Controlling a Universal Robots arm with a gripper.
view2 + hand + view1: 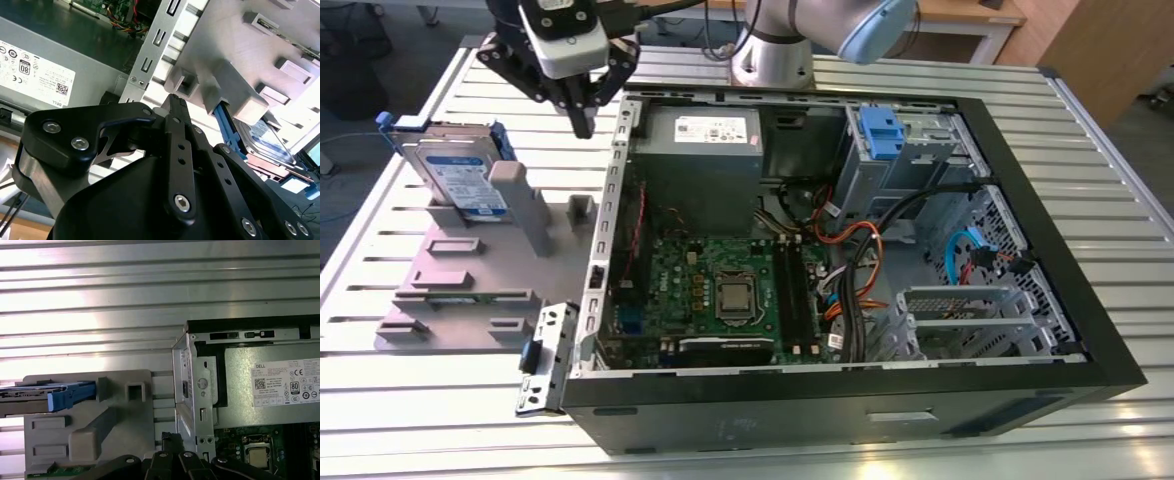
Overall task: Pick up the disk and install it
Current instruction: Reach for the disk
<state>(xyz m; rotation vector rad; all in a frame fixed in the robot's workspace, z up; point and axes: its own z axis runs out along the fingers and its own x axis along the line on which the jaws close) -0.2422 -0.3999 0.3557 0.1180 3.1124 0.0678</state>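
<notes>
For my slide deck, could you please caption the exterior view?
Gripper, jaws shut, hovers between the open case and the disk standing in its grey holder.

Your table (pixel 414 420) is ribbed bare metal, prob. aluminium, shiny w/ glare. At 9 o'clock in the exterior view sits the disk (pixel 458 172): dull silver metal body, smooth white-and-blue label (pixel 470 195), blue plastic carrier (pixel 70 392). The holder block (pixel 494 265) under it is matt grey plastic. The case (pixel 854 405) shell is matt black and the PSU (pixel 700 165) is flat grey sheet metal. The gripper (pixel 583 128) has matt black links w/ bright screw heads (pixel 80 144).
</notes>
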